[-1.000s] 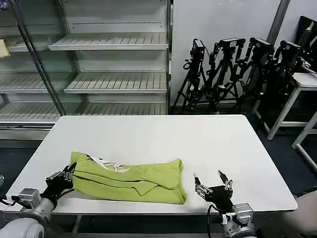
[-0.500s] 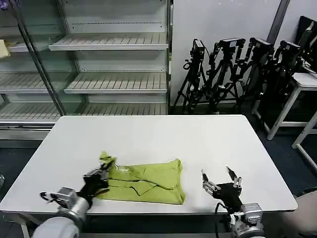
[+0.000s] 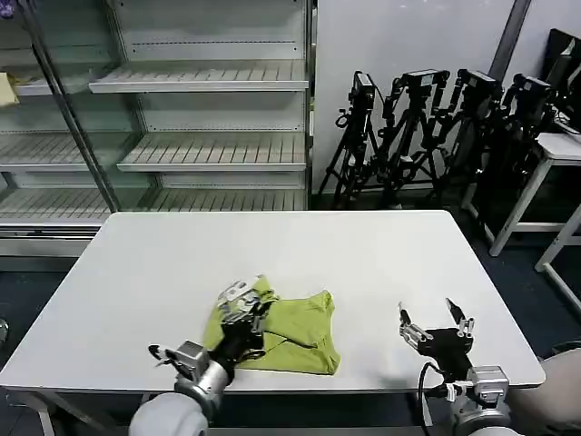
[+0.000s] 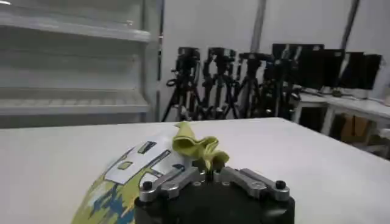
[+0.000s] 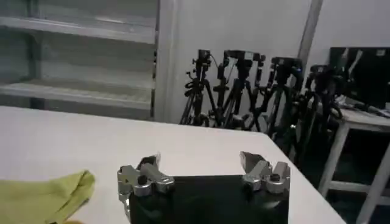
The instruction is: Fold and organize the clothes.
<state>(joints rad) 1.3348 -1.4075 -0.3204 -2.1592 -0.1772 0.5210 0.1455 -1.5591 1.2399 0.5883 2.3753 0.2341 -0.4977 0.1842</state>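
The clothes, a lime yellow-green T-shirt [image 3: 295,331], lie folded near the front edge of the white table [image 3: 272,254]. My left gripper [image 3: 243,307] is shut on the shirt's left end and holds it lifted over the rest of the garment, the white printed patch [image 3: 238,292] facing up. In the left wrist view a bunched tuft of green fabric [image 4: 198,146] sticks out between the closed jaws of the left gripper [image 4: 210,173], with the printed patch [image 4: 137,164] beside it. My right gripper [image 3: 438,329] stands open to the right of the shirt, apart from it. The right wrist view has the right gripper [image 5: 204,170] with the shirt's edge [image 5: 46,198] off to one side.
Empty metal shelving [image 3: 200,118] stands behind the table. A row of black tripods [image 3: 427,136] lines the back right wall, and another white table [image 3: 554,154] is at the far right. Bare tabletop stretches behind and to the right of the shirt.
My left gripper has carried the shirt's left end up and to the right, over the garment, so the shirt now lies shorter. My right gripper has drifted rightward, still open.
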